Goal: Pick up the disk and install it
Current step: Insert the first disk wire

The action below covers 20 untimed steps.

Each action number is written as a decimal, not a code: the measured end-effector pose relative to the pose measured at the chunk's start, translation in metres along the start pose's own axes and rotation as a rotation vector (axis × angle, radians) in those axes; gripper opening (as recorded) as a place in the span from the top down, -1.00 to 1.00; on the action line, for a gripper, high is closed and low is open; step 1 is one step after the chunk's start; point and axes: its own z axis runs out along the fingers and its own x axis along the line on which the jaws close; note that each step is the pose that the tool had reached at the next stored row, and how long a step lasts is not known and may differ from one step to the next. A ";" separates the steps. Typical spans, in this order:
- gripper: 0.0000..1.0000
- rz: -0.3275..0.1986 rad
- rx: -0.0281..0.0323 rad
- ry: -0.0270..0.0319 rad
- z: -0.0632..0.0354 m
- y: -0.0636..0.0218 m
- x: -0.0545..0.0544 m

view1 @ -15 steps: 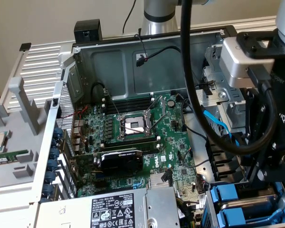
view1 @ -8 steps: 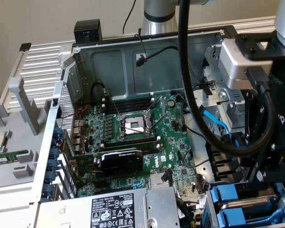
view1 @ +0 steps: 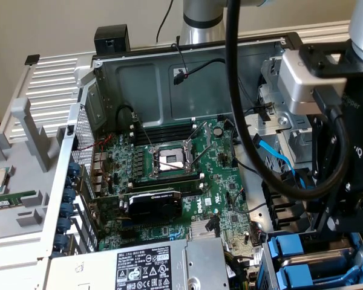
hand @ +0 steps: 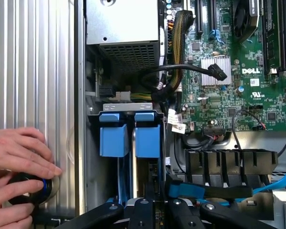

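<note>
In the wrist view, two blue plastic frames (hand: 115, 133) stand side by side in the drive bay of the open computer case. The one closer to my gripper (hand: 159, 193) carries the disk (hand: 148, 167), whose pale metal side shows under its blue tab. My gripper hangs just over that end of the bay, shut, with its fingers (hand: 149, 191) close together. Whether they pinch the disk is hidden. In the exterior view the gripper (view1: 342, 226) sits at the right, above the blue frames (view1: 290, 251).
A person's hands (hand: 19, 157) rest on a round black knob (hand: 31, 188) on the ribbed metal table top beside the case. A blue cable (hand: 190, 190) and black cables (hand: 181, 71) cross beside the bay. The grey power supply (view1: 151, 266) and the motherboard (view1: 169, 163) fill the case.
</note>
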 end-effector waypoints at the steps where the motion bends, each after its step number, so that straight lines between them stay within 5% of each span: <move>1: 0.66 0.000 0.0014 -0.0001 0.0001 0.0000 0.000; 8: 0.66 0.001 0.0088 -0.0006 0.0011 0.0014 0.000; 20: 0.66 0.004 0.0114 -0.0008 0.0031 0.0018 0.000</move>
